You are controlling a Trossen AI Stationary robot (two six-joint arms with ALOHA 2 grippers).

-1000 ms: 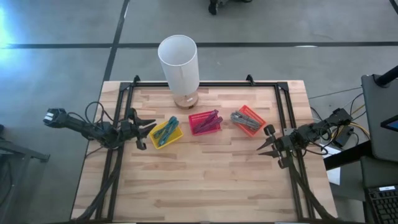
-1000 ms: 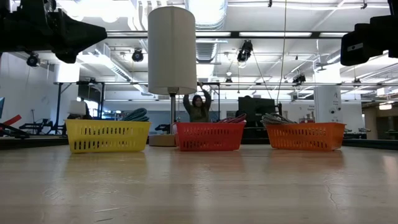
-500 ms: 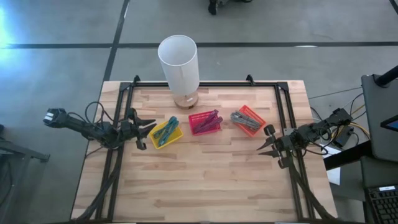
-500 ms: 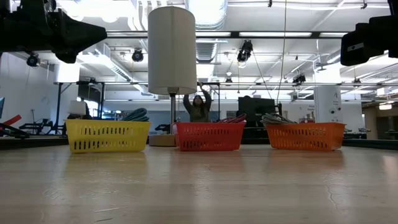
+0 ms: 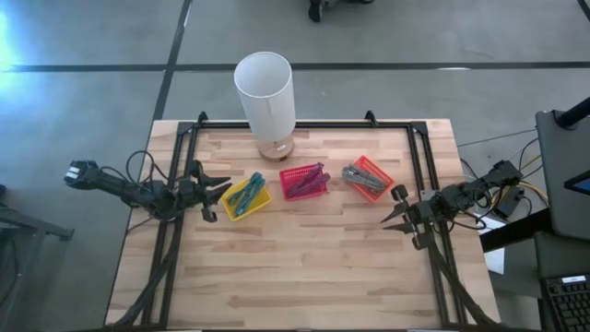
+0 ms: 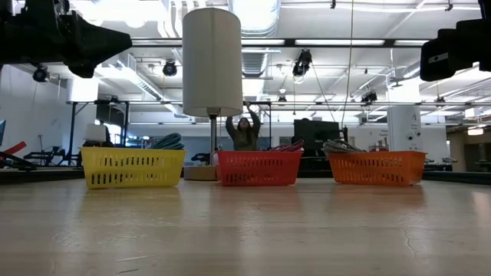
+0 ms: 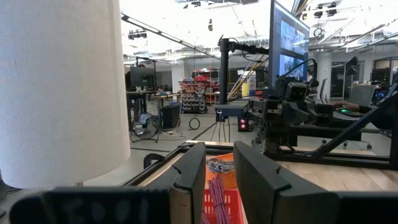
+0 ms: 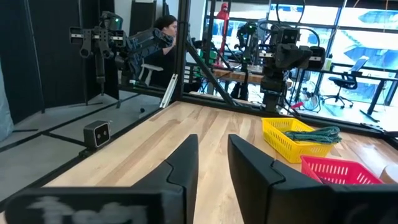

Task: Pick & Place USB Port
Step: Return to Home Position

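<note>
Wooden table (image 5: 304, 267) carries yellow bin (image 6: 132, 167), red bin (image 6: 258, 169) and orange bin (image 6: 376, 167) mid-frame, charger cables (image 5: 362, 178) inside; a person (image 6: 245, 132) stands behind. Left gripper (image 5: 221, 191) at frame left, right gripper (image 5: 392, 214) at frame right, both narrowly parted, empty

Smooth matt wood forms the table (image 6: 245, 230); latticed plastic the yellow bin (image 6: 132, 167), red bin (image 6: 258, 169), orange bin (image 6: 376, 167).

High view: we log even overhead light; wooden table (image 5: 304, 267) bright, shadows on it faint and soft. White glare on the floor (image 5: 11, 41) at the left edge.

Low view: ceiling lights (image 6: 257, 11) burn out; left arm (image 6: 69, 38) and right arm (image 6: 460, 50) read as black silhouettes.

Left wrist view: left gripper (image 7: 219, 163) backlit, lamp shade (image 7: 59, 87) washed flat white.

Right wrist view: windows (image 8: 367, 34) blown out.
</note>
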